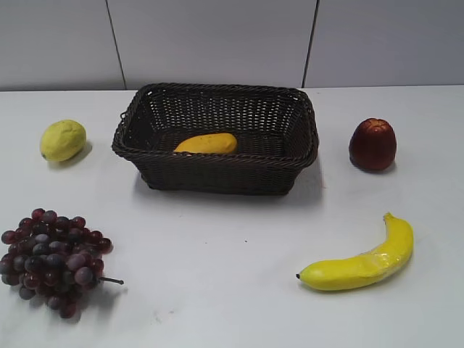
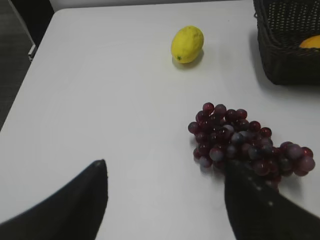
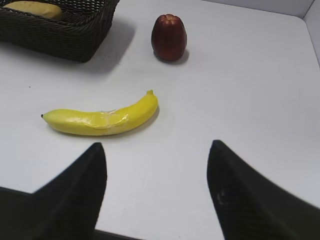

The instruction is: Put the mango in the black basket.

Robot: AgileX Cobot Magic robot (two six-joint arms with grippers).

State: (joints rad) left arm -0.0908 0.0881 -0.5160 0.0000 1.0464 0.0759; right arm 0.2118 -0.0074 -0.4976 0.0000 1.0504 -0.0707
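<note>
The orange-yellow mango (image 1: 206, 143) lies inside the black basket (image 1: 217, 170) at the back middle of the table. A sliver of the mango (image 2: 311, 42) shows in the basket (image 2: 287, 60) in the left wrist view, and the mango (image 3: 34, 8) in the basket (image 3: 60, 37) shows in the right wrist view. My left gripper (image 2: 165, 165) is open and empty above the table beside the grapes. My right gripper (image 3: 157, 147) is open and empty near the banana. Neither gripper shows in the exterior view.
A lemon (image 1: 63, 140) sits left of the basket. A bunch of dark red grapes (image 1: 51, 261) lies front left. A dark red fruit (image 1: 373, 144) stands right of the basket. A banana (image 1: 360, 262) lies front right.
</note>
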